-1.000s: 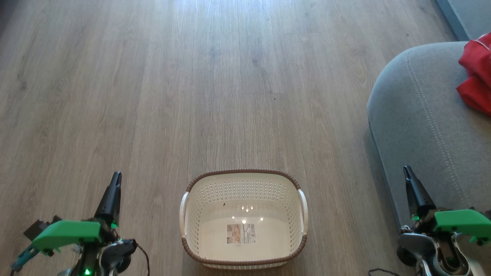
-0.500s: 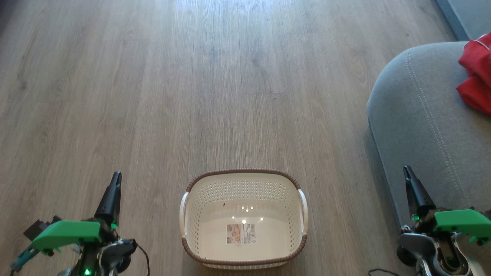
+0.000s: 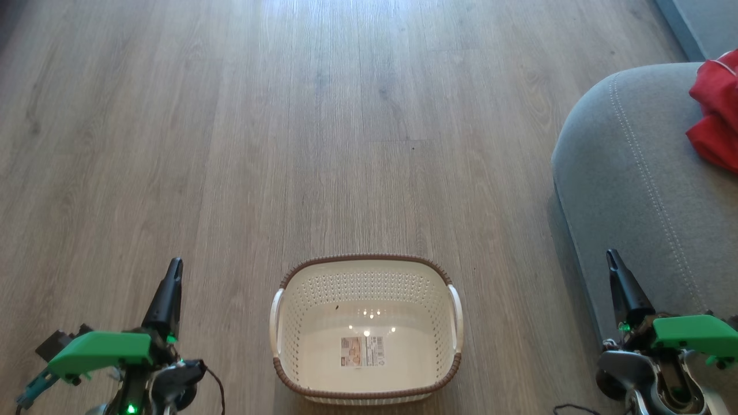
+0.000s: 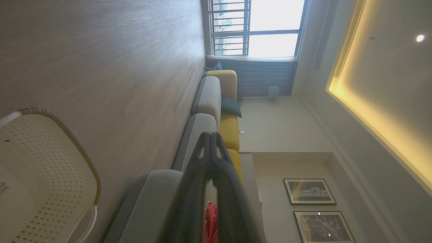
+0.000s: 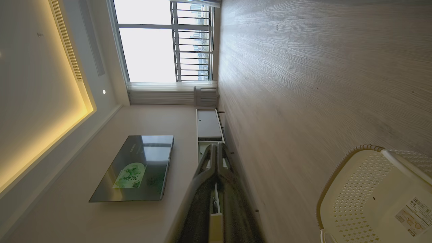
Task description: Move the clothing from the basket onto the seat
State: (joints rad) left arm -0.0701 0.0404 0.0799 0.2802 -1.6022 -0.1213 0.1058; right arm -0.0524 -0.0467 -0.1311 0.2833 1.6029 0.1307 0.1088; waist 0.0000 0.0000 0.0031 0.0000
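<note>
Though judged from layout alone, looks like the closing stage: basket on the wooden floor holding nothing but its paper label, red clothing bunched on the grey seat at the right, well apart from the basket. Probably calls for no further pick; at most a check for stray garments beyond the frame edge. Left jaws pressed together, fingers meeting at the tip, gripping nothing, touching nothing, held in the air to the left of the basket. Right jaws likewise closed and bare, fingers pointing up beside the seat's front edge; contact there impossible to tell. No cloth near these 2.
</note>
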